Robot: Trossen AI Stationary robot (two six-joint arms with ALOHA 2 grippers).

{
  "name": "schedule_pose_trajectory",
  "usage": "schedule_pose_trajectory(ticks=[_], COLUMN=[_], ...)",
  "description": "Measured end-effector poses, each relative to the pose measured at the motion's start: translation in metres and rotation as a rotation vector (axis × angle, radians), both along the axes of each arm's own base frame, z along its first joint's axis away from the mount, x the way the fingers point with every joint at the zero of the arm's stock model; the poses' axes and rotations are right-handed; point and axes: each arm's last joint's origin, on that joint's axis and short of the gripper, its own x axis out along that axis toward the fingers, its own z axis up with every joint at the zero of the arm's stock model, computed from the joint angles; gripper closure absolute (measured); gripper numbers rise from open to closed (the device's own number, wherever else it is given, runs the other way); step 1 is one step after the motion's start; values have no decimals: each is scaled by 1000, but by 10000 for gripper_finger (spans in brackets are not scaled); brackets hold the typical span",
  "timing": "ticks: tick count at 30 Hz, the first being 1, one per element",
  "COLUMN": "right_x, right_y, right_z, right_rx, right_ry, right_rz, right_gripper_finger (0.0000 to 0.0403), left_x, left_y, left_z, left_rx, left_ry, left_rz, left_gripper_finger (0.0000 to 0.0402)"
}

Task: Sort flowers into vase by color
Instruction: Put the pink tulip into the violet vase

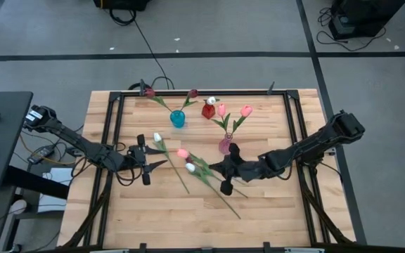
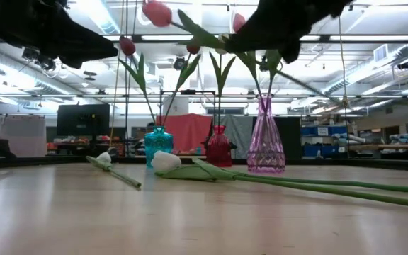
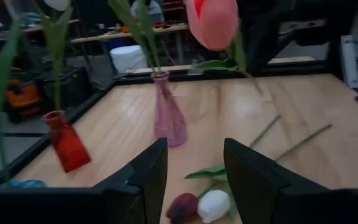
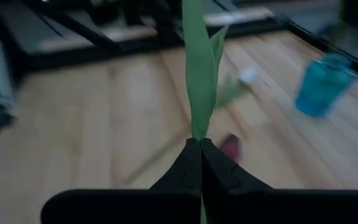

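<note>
No legible text, label, brand, number or sign found; none on vases, table or background.

The wooden table [image 1: 160, 211] stands on a grey floor [image 1: 223, 28] crossed by dark tape lines. A black cable [image 1: 148, 49] runs over that floor to the table's far edge. Beyond the table, ceiling strip lights [image 2: 374, 67] glow above a red cloth [image 2: 186, 131] and cluttered workbenches [image 2: 346, 145].
</note>
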Motion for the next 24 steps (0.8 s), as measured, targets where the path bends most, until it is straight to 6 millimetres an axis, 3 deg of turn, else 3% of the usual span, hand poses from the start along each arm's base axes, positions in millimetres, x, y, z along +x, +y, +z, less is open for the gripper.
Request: schedule_pose_trajectory(ticks=[9,16,24], right_x=[2,12,20], right_y=[-28,-30,-28], right_z=[-32,-22,-4], right_rx=[73,-30,-130], right_ry=[-287,-413,-461], right_rz=[77,103,96], right_gripper_finger=[400,400,400], left_x=[15,36,78], left_y=[-9,-13,-23], left_z=[-7,-16,-16], left_rx=[-49,-109,-77], left_ry=[-32,-102,-46], left_rz=[-30,-35,-133], left_gripper_finger=[239,239,239])
